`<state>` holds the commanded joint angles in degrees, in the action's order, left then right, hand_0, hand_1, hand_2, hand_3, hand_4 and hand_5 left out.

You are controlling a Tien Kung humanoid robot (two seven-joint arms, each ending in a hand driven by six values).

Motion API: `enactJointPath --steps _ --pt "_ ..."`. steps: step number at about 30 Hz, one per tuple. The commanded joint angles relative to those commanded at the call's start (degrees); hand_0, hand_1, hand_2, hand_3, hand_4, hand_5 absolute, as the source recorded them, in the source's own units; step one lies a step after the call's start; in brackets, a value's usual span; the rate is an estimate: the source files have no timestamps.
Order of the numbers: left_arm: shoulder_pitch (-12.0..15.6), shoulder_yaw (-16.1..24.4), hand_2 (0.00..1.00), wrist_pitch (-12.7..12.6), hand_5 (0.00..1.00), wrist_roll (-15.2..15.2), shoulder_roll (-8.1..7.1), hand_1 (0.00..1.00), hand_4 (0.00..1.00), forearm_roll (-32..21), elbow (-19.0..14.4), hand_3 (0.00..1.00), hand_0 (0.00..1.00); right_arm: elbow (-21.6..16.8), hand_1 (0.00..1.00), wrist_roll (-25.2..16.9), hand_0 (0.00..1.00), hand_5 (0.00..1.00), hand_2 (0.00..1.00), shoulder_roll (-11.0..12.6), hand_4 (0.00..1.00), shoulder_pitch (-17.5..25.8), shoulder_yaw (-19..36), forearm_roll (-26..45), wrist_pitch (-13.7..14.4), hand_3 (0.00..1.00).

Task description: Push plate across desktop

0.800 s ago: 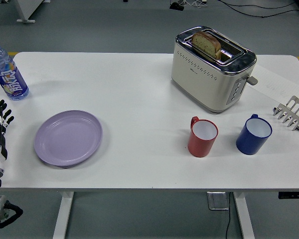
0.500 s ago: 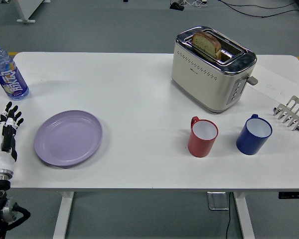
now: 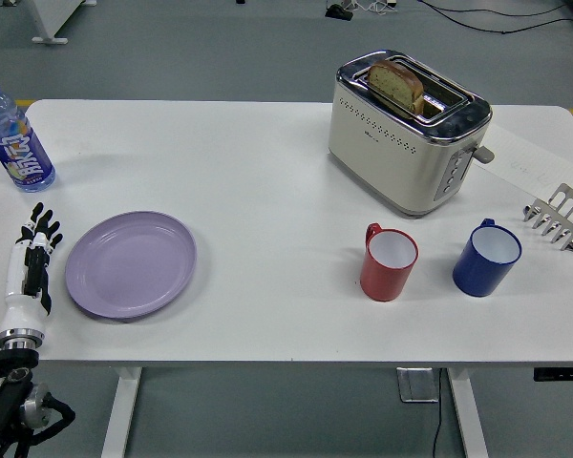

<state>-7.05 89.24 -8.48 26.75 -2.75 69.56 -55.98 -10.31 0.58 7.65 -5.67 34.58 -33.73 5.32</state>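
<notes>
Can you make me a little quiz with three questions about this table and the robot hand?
1. True or false: the left hand is already touching the purple plate.
2. Which cup stands nearer the plate: A) the red mug or B) the blue mug?
3. Fill in: a slice of ____ sticks up from the toaster.

Key: 1. False, a strip of table shows between them. 2. A. 3. Bread.

bare tabletop right of plate (image 3: pixel 131 264), red mug (image 3: pixel 389 262) beyond
</notes>
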Motion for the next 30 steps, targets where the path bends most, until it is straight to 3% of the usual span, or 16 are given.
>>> enactJointPath --steps 10,30 --pt "-0.80 -0.55 0.998 -1.13 0.998 0.97 1.25 0.951 0.501 -1.64 1.47 0.998 0.903 0.00 0.645 -0.06 0.656 0.285 0.726 0.03 0.280 0.15 -0.42 0.47 0.00 0.682" --pt "-0.71 -4.26 0.998 -1.55 0.998 1.32 1.53 0.949 0.500 -5.10 0.04 0.998 0.900 0.00 0.647 -0.07 0.657 0.285 0.725 0.01 0.280 0.57 -1.50 1.18 0.14 0.682"
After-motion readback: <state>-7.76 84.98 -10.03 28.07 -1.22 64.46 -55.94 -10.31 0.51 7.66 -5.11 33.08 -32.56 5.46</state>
